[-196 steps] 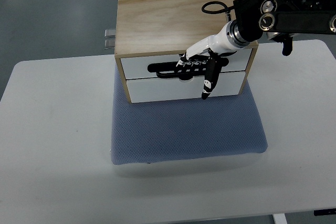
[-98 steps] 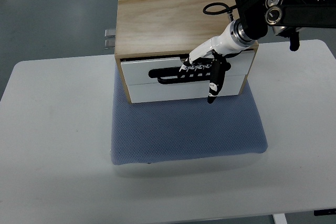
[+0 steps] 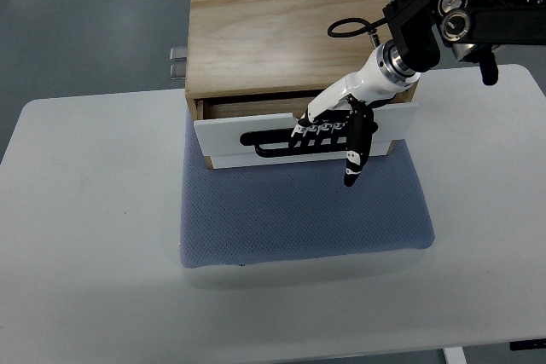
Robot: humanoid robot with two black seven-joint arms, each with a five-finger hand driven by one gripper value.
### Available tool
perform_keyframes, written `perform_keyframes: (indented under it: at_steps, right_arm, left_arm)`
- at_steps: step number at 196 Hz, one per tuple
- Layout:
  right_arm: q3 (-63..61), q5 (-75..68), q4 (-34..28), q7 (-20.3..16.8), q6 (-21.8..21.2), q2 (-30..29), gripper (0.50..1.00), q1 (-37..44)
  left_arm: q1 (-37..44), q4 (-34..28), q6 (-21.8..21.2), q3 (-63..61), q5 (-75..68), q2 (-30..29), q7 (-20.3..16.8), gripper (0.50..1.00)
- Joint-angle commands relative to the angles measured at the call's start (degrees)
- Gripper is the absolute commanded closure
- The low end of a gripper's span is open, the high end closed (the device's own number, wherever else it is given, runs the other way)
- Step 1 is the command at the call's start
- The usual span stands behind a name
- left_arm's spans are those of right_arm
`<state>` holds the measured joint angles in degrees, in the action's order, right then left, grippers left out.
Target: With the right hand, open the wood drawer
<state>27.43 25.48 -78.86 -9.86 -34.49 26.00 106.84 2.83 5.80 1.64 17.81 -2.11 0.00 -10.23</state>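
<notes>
A wooden drawer box (image 3: 286, 36) is seen standing at the far edge of a white counter (image 3: 85, 236), its front resting on the far part of a blue-grey mat (image 3: 299, 210) laid across the counter's middle. The upper drawer (image 3: 230, 130) is drawn partly out, so that a strip of its wooden inside is exposed behind the white front panel. The right hand (image 3: 333, 130) is reached in from the far right corner, its fingers (image 3: 311, 131) hooked into the dark slot handle (image 3: 269, 138) of the drawer front, while one black-tipped finger is extended downward past the panel over the mat. A black cable loop (image 3: 345, 27) is seen above the box top beside the forearm.
</notes>
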Motion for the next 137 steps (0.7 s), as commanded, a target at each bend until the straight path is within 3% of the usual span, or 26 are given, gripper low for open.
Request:
perform_keyframes:
  at_steps: [1,137]
  right_arm:
    - [0.1,-0.2,-1.1,0.1,-0.5,0.5,0.56,0.0]
    - [0.0,-2.2,-8.2,1.9,-0.5,3.9,0.558,3.0]
  left_arm:
    - [0.0,0.1,-0.1,0.0,0.0,0.0,0.0,0.5]
    - [0.0,0.0,0.0,0.0,0.0,0.0,-0.1,0.5]
